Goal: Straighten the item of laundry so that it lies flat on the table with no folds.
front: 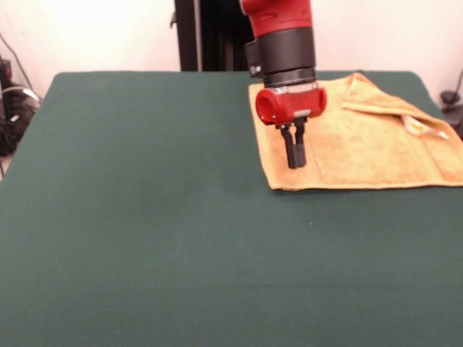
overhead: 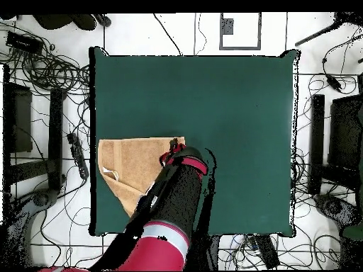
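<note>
A dark green surface [front: 145, 238] is seen in front of a white wall, and it fills most of the front view. In the overhead view the same surface [overhead: 234, 113] is shown as a whole rectangle, and many black cables [overhead: 49, 78] are spread on the white floor around it; these cables are seen only at the edges of the front view.

The golden-orange towel [front: 362, 148] is placed on the far right part of the surface in the front view, close to the far edge, and its right part is cut off by the picture's edge. In the overhead view the towel [overhead: 131, 166] is found at the left side, near the left edge of the surface. It is not flat: one corner is folded over, so that a diagonal edge is formed. A small white label tag [front: 418, 126] is seen at this fold in the front view; in the overhead view it is only a pale mark.

The end effector [front: 294, 163] is held over the left part of the towel in the front view. Its two black fingers [front: 289, 152] are pressed together and point down, and nothing is pinched between them. The tips do not touch the cloth. In the overhead view the fingers are seen as a small dark shape at the end of the red and black arm [overhead: 174, 205].
</note>
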Robot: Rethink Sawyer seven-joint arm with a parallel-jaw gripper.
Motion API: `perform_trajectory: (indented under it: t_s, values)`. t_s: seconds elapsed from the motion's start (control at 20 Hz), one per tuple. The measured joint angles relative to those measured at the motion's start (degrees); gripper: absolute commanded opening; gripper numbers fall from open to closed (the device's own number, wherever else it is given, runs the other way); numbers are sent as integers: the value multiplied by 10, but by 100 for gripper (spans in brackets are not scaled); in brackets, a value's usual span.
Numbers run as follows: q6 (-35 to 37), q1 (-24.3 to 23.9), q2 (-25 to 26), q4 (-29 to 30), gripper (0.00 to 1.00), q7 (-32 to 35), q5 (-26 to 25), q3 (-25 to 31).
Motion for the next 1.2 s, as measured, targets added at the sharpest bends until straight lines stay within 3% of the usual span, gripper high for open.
perform_trajectory:
  t_s: [0.1,0.3,0.45,0.7,1.0,1.2]
  values:
    - [0,2,0,0,0,0,-15,0]
    - [10,14,5,-1,0,0,-86,3]
    - [30,34,12,-2,0,0,-167,6]
    - [55,71,32,-6,0,17,-250,6]
    - [66,70,35,-13,0,42,-244,11]
    - [50,35,32,-13,0,42,-176,18]
